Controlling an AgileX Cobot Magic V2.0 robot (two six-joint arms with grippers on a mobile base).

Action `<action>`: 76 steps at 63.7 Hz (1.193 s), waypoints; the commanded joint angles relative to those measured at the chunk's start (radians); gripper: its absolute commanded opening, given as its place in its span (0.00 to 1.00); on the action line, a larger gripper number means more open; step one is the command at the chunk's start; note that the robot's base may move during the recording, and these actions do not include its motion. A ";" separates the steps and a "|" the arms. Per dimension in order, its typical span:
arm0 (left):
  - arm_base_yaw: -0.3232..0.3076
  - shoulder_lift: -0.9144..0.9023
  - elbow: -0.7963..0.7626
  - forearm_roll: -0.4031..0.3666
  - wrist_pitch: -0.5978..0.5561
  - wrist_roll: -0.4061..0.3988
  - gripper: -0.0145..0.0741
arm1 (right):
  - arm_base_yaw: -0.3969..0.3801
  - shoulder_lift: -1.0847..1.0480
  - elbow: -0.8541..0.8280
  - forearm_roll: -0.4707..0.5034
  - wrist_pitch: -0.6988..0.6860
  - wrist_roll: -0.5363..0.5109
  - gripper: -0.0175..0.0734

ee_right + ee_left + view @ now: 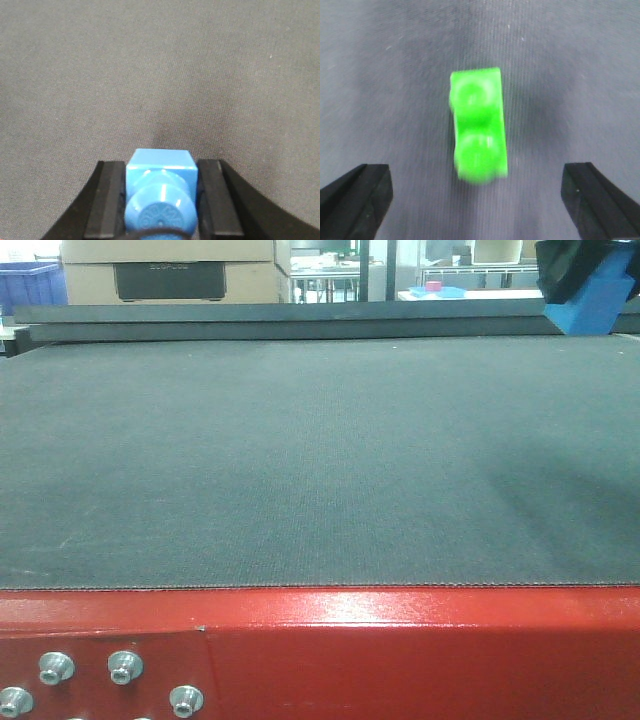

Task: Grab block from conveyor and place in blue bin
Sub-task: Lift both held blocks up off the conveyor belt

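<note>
My right gripper [161, 167] is shut on the bright blue block [159, 176], its black pads pressed on both sides of the cube and the round stud facing the camera. In the front view the right gripper [566, 272] holds the block [598, 302] in the air at the top right, above the far end of the conveyor belt [300, 450]. The belt's red frame [400, 650] runs along the front. My left gripper [477, 189] is open over the belt, with its fingers wide apart, and does not show in the front view.
A bright green two-stud block [478, 129], blurred, lies on the belt between and just ahead of the left fingers. A blue crate [30, 285] stands in the background at far left, beside cardboard boxes [170, 270]. A small blue tray [438, 291] sits far back.
</note>
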 commanded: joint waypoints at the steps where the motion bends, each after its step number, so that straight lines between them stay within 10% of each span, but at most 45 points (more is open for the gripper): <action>1: 0.003 0.032 -0.007 -0.004 -0.055 0.001 0.83 | 0.002 -0.011 0.002 -0.003 -0.025 0.000 0.01; 38: 0.003 0.111 -0.007 -0.054 -0.150 0.001 0.78 | 0.002 -0.011 0.002 -0.003 -0.059 0.000 0.01; 57: 0.003 0.132 -0.009 -0.056 -0.103 -0.001 0.04 | 0.002 -0.011 0.002 -0.003 -0.061 0.000 0.01; 76: -0.057 0.000 -0.068 -0.110 -0.065 -0.001 0.04 | -0.016 -0.011 0.004 -0.003 -0.080 0.000 0.01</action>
